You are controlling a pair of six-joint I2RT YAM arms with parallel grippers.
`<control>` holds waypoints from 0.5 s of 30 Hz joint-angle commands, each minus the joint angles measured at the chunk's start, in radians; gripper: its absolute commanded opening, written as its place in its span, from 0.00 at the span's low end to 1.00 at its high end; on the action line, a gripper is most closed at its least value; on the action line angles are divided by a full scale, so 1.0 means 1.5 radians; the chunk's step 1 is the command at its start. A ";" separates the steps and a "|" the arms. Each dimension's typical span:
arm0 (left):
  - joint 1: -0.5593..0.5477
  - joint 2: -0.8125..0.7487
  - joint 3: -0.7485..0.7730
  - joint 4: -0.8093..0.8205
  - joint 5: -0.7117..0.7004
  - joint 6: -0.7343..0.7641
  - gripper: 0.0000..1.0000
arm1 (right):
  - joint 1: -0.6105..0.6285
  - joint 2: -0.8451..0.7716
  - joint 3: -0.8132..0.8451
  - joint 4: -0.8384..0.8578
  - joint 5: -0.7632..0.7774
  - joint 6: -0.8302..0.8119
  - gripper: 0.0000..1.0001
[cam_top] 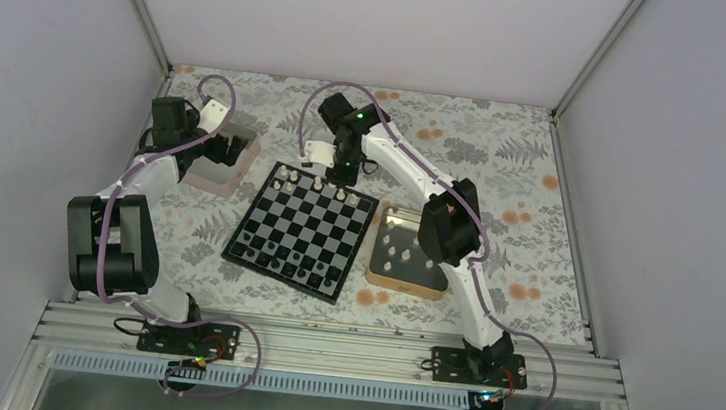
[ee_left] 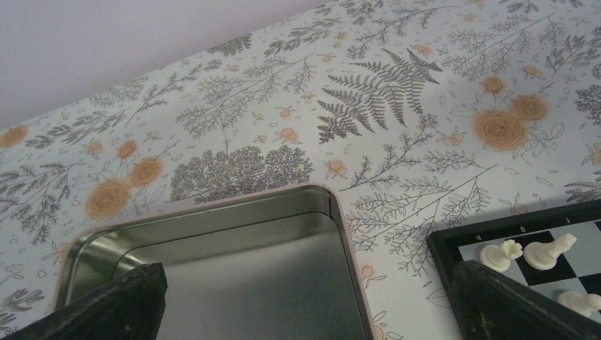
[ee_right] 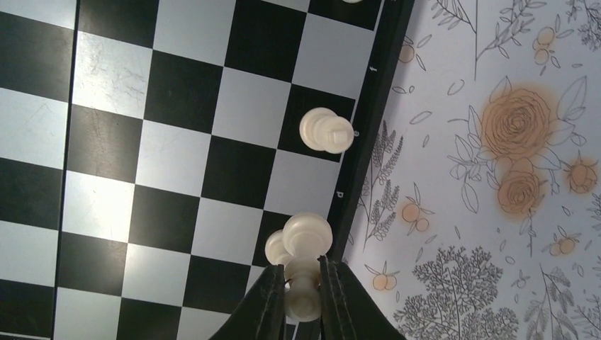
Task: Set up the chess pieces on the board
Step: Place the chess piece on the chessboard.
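Pale walls (cam_top: 376,25) enclose a floral-patterned table (cam_top: 505,148), with the board (cam_top: 301,229) at its centre. The right gripper (ee_right: 302,280) pinches a cream chess piece (ee_right: 307,237) at the board's far edge. The left gripper (ee_left: 312,283), spread wide, holds nothing above a silver tin (ee_left: 212,234).

Soft, even overhead light, faint shadows. White glare washes the glossy black-and-grey square chessboard (ee_right: 92,212) on the left in the right wrist view; the nearest cream chessman (ee_right: 306,235) blurs.

Overhead plus wrist close-ups, shared board (cam_top: 302,227)
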 commanded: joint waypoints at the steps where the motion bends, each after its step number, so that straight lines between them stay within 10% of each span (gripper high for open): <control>1: 0.005 0.001 0.000 0.004 0.017 0.009 1.00 | 0.012 0.025 0.018 0.014 -0.024 -0.008 0.13; 15: 0.005 -0.002 -0.004 0.006 0.016 0.009 1.00 | 0.016 0.051 0.019 0.040 -0.018 -0.014 0.14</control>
